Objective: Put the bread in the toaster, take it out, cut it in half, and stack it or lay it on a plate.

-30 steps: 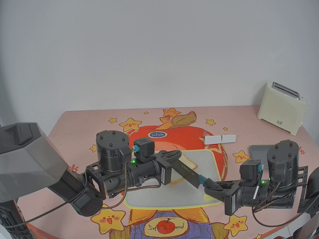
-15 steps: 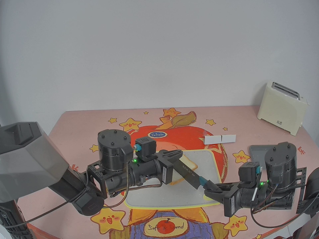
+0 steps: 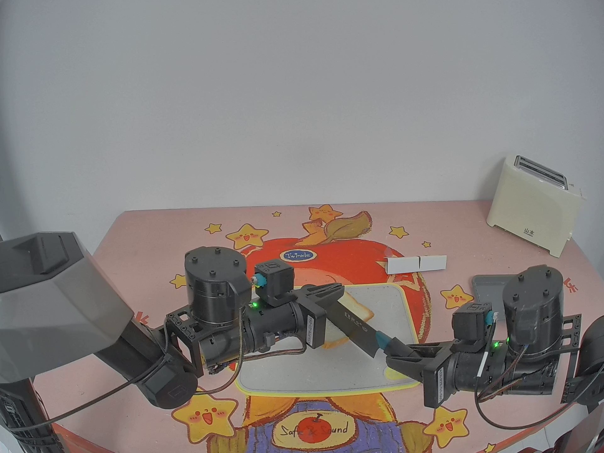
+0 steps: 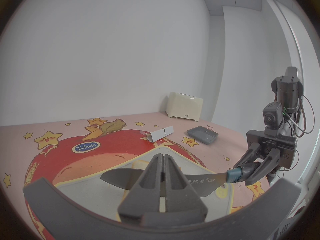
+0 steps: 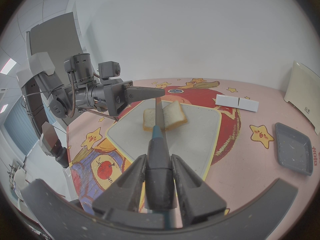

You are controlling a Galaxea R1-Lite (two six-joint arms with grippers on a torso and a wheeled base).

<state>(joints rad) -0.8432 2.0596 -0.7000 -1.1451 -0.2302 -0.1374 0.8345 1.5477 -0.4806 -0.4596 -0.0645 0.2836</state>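
Nearest you, by the table point(image 3: 151, 246) edge, your right gripper point(image 3: 402, 350) is clamped on the knife point(image 3: 357, 328) handle. In the last second it has held the blade still across the bread point(image 5: 170, 115) on the cutting board point(image 3: 393, 309), so the cut looks under way, not finished. Your left gripper point(image 3: 336, 292), fingers pressed together and empty, sits just over the slice. Beyond lies bare board; the plate point(image 3: 487, 284) waits well to the right, the toaster point(image 3: 535, 206) at the far corner.

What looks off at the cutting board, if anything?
Nothing stands out. The bread lies on the cutting board, the knife across its middle in the right gripper; the left gripper, fingers shut, is close by.
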